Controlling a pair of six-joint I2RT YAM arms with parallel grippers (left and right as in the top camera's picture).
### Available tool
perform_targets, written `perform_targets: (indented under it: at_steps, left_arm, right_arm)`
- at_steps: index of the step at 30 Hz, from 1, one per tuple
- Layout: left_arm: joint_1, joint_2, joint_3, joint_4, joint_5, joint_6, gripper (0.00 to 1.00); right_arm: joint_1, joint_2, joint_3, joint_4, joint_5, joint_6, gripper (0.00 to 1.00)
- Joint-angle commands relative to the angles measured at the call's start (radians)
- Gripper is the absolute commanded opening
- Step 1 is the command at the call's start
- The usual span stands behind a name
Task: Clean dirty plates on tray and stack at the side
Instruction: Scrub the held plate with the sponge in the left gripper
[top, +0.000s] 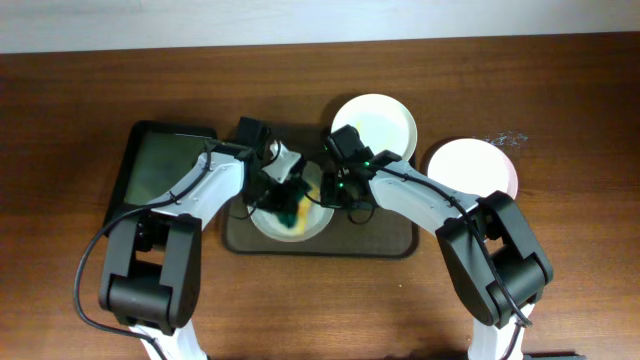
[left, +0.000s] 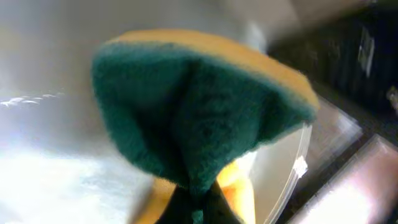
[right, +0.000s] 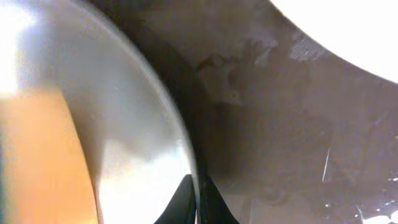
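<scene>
Left end effector (top: 288, 205) clenched on green-yellow sponge (left: 199, 106), yellow face down, touching smeared plate (top: 315, 218). Plate sits left-centre on brown tray (top: 390, 240), directly under sponge. Right end effector (right: 198, 200) pinches plate's right rim, steadying it. Second plate (top: 375, 122) at tray's far edge. Third plate (top: 470, 168) on worktop (top: 580, 260), right of tray. Judgement: scrubbing under way; right arm nearer to stacking side.

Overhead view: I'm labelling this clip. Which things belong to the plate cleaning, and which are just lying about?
Job in hand: brown tray, plate under the sponge, sponge, upper plate, right-hand plate.
Lying about: black tray, small specks.
</scene>
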Motion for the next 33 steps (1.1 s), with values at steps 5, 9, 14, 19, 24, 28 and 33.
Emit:
perform_targets:
  at_steps: [5,9,14,19,24,28,33]
  left_arm:
    - [0.002,0.015,0.002,0.351,-0.641,-0.394,0.00]
    - [0.002,0.015,0.002,0.178,-0.615,-0.392,0.00]
    - [0.002,0.014,0.002,0.037,-0.042,-0.063,0.00]
    - [0.008,0.014,0.002,0.189,0.018,-0.069,0.00]
    - [0.009,0.015,0.002,0.350,-0.556,-0.304,0.00]
    - [0.011,0.003,0.013,0.329,-0.842,-0.381,0.00]
    - [0.038,-0.101,0.154,0.084,-0.835,-0.381,0.00]
  right_arm:
    - [-0.003,0.026,0.000,-0.007,0.023,0.011,0.04]
    - [-0.003,0.026,0.000,-0.006,0.029,0.011,0.04]
    - [-0.002,0.026,0.000,-0.007,0.028,0.011,0.04]
    - [-0.003,0.026,0.000,-0.011,0.028,0.011,0.04]
    - [-0.003,0.026,0.000,-0.016,0.028,0.011,0.04]
    - [-0.003,0.026,0.000,-0.018,0.028,0.011,0.04]
    - [-0.003,0.026,0.000,-0.022,0.028,0.011,0.04]
